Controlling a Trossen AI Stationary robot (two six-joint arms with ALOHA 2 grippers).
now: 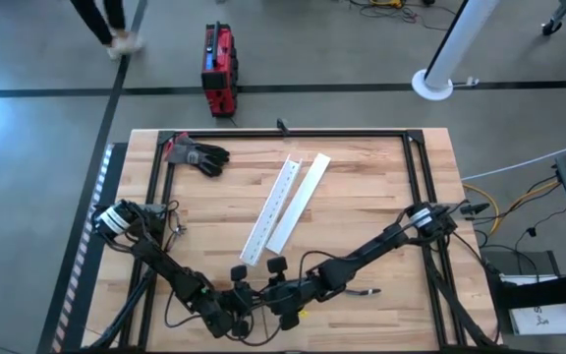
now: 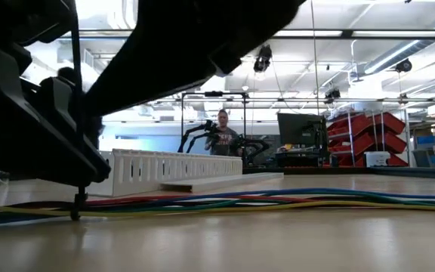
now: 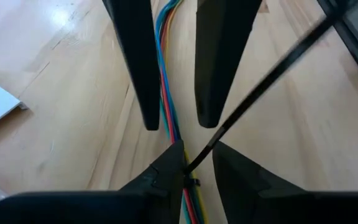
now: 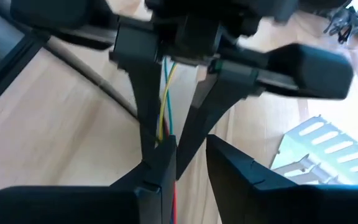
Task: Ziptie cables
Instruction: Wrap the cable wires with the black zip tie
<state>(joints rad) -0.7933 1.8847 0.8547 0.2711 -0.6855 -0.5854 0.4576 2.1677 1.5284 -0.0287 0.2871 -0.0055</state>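
The cables (image 3: 165, 62), a thin bundle of red, blue, green and yellow wires, lie flat on the wood near the table's front edge (image 2: 278, 200). A black zip tie (image 3: 260, 87) has its head end at the bundle, and its strap stands up from there (image 2: 76, 151). My left gripper (image 3: 197, 149) and right gripper (image 4: 190, 142) face each other tip to tip over the bundle (image 1: 255, 298). Both are open by a narrow gap. The right gripper's fingers (image 3: 143, 81) stand on either side of the cables. The zip tie's head end (image 3: 193, 179) lies between the left gripper's fingers. My left gripper comes slanting down along the bundle. The zip tie's strap (image 3: 190, 165) runs along the inner edge of one finger, close to its head. I cannot tell whether that finger touches it. My right gripper touches nothing that shows.
Two long white strips, one slotted and one plain, lie side by side at mid-table, behind the cables in the low view (image 2: 165, 170). A black and red glove (image 1: 198, 155) lies at the far left. A black frame rail (image 1: 283, 134) rims the table. A person (image 2: 223, 136) is far behind.
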